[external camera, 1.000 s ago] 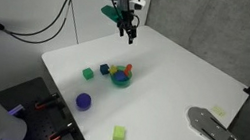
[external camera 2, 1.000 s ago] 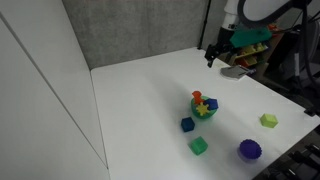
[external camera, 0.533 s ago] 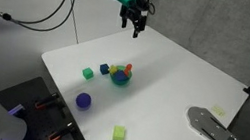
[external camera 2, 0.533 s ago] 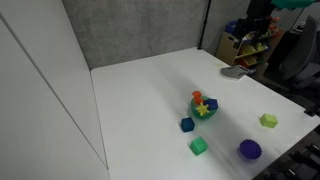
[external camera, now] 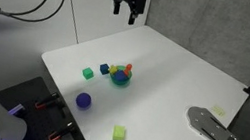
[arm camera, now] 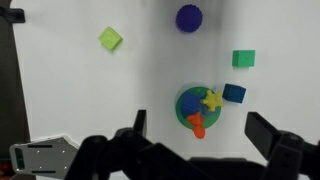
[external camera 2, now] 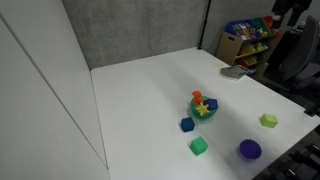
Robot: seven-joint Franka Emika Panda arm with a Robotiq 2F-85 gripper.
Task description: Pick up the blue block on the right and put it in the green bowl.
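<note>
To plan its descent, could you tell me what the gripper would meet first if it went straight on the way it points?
Nothing is in between: the gripper, open and high up, points down at the white table. It would probably touch a bare part of it near the green bowl, though depth is unclear.

One bowl (external camera 2: 203,112), one purple ball (external camera 2: 249,149), two green cubes (external camera 2: 199,146) (external camera 2: 268,120), two blue cubes (external camera 2: 187,124) (external camera 2: 212,104)
</note>
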